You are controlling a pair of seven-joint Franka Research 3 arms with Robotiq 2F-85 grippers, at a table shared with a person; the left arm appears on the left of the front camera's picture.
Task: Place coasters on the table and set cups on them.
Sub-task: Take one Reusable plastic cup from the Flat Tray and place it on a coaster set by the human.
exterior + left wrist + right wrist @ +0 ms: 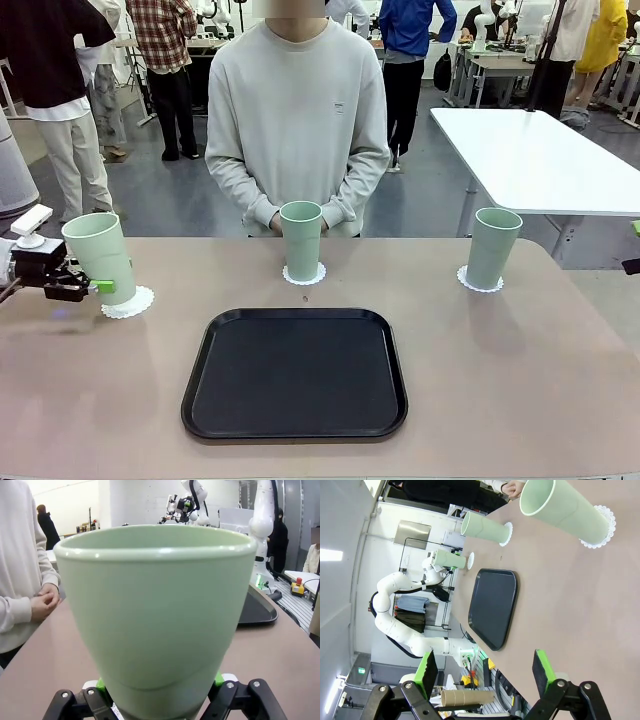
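3 tall, tapered tumblers in matte mint-green plastic are standing on the beige table (520, 380), each on its own round white paper doily with a scalloped lace edge, so 3 cups and 3 coasters in all. The left cup (100, 258) is leaning slightly on the left coaster (130, 303) near the table's left edge; the middle cup (301, 240) is sitting upright on the middle coaster (304, 274) just in front of the person's clasped hands (276, 218); the right cup (493, 247) is resting on the right coaster (478, 281).

The left gripper (88, 288) is clamping the left cup low on its wall, green pads (101, 685) pressing both sides in the left wrist view. The right gripper (485, 672) is hanging wide apart, grasping nothing, well back from the right cup.

1 glossy black tray (296, 373) with rounded corners and a raised rim is lying flat between the cups and the near edge.
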